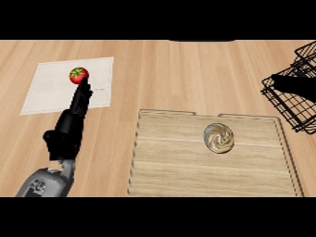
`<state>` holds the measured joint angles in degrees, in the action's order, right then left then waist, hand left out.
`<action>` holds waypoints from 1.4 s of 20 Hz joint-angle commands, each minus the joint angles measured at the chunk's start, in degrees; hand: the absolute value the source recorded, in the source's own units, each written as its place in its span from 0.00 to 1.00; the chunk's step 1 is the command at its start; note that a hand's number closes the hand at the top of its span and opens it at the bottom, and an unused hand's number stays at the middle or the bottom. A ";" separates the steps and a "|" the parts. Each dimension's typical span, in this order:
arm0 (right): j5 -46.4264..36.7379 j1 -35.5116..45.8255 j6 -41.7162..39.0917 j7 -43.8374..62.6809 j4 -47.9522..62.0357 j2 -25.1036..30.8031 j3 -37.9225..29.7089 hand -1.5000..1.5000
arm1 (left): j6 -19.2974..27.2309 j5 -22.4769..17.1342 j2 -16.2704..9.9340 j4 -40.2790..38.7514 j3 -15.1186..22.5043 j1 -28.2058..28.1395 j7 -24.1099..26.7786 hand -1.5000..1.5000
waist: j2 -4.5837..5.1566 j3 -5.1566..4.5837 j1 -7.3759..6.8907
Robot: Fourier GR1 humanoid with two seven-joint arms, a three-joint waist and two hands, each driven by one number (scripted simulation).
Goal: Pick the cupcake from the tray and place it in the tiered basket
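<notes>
Cupcake [220, 138] sits on the wooden tray [167, 162]; tiered basket [304, 99] stands beside.

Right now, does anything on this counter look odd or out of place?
Yes: the left hand stretches out to a tomato on a white mat, far from the cupcake, which sits untouched on the wooden tray.

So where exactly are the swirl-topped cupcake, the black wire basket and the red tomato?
Swirl-topped cupcake [219, 138], head view: middle of its frosting.
Black wire tiered basket [298, 115], head view: its lower wire wall.
Red tomato [77, 74], head view: its red skin.
</notes>
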<state>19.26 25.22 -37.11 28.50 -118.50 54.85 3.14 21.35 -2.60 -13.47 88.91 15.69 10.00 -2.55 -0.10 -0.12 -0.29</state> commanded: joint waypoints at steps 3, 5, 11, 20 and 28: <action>1.13 7.46 2.72 15.76 -5.69 -3.97 8.84 0.00 | -3.26 -1.27 -0.49 -2.38 -2.80 -1.81 3.92 0.50 | 0.06 -0.02 -0.31; -1.55 7.93 0.79 15.68 -4.20 -6.89 9.38 0.00 | -1.50 1.58 1.81 -2.93 -1.86 2.35 0.24 0.50 | 0.12 0.05 -0.08; -1.35 8.09 -1.09 23.90 -6.36 -8.64 14.11 0.00 | -0.28 3.51 4.21 -1.17 -0.43 -0.68 1.01 0.50 | 0.04 0.05 0.11; -10.63 3.79 -3.83 22.20 -5.80 -8.91 16.21 0.00 | -4.90 0.97 1.64 -3.91 -6.37 2.01 1.43 0.50 | 0.11 0.10 0.45; -18.51 6.44 -7.29 19.72 -1.72 -12.36 17.75 0.00 | -4.15 3.65 4.10 -0.44 -4.33 -1.15 0.92 0.50 | 0.15 0.10 -0.18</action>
<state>6.19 29.90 -41.33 47.06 -122.66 45.23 19.06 18.16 1.38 -9.45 88.58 12.53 8.45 -1.73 -0.04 -0.02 -0.22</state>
